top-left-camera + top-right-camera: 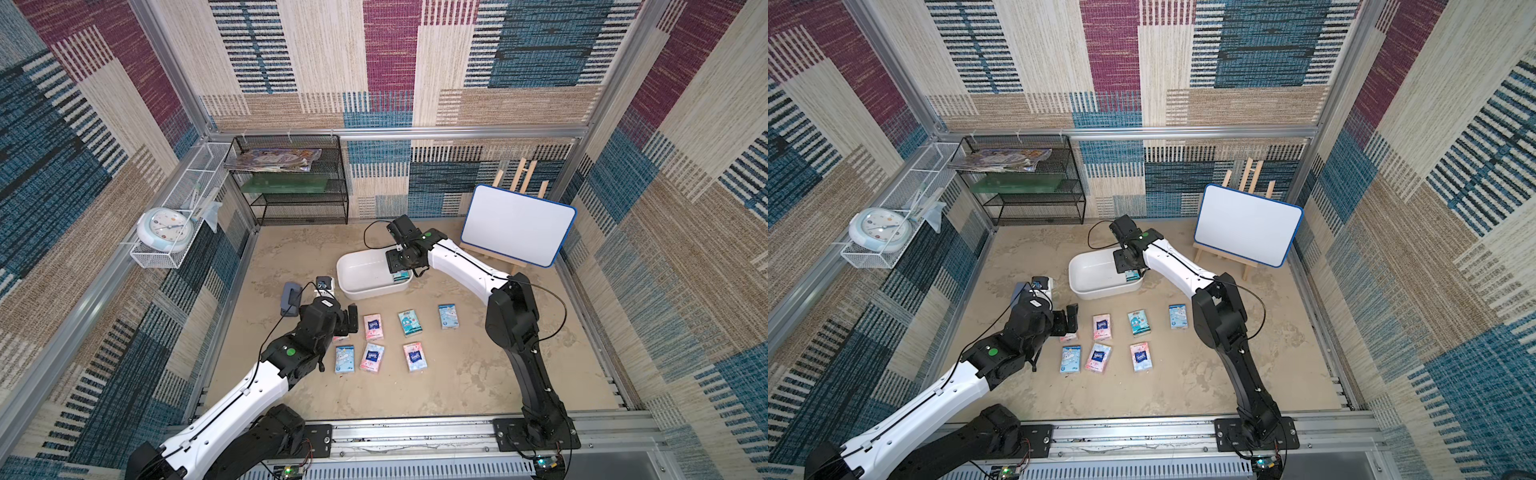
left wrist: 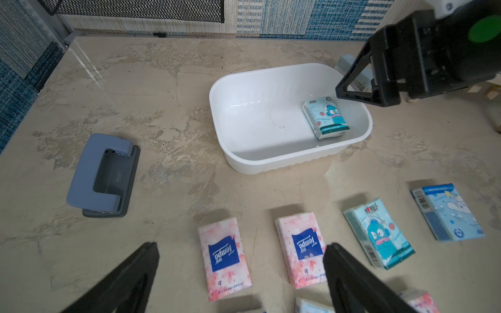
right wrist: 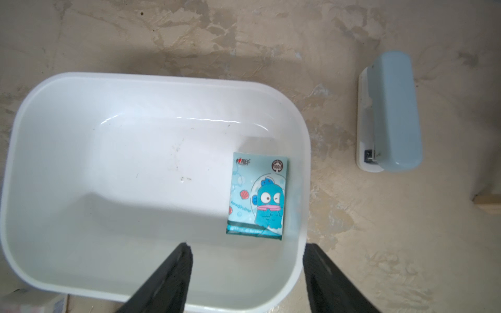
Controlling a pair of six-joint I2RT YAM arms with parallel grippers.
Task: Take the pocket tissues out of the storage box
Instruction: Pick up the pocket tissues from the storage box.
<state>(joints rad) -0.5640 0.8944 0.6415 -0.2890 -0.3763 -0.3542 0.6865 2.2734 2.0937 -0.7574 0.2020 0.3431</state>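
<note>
Box: the storage box (image 1: pixel 353 291) stood mid-table with 1 teal packet (image 3: pixel 257 195) lying flat inside, just beside an end wall.
Taken out: 7 pocket tissues (image 1: pixel 409 323) lay in 2 rows on the table (image 1: pixel 457 374), 1 of them (image 2: pixel 225 260) partly hidden under the left arm in both top views.
Right gripper (image 3: pixel 249 246): hovered over the teal packet, jaws apart, gripping nothing.
Left gripper (image 2: pixel 242 245): spread wide and empty above the rows.
Left to do: apparently only 1 grasp and lift.

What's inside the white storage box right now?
One teal cartoon-fish tissue packet lies flat by an end wall of the storage box. The rest of its floor is bare. In both top views the right gripper covers most of it.
</note>
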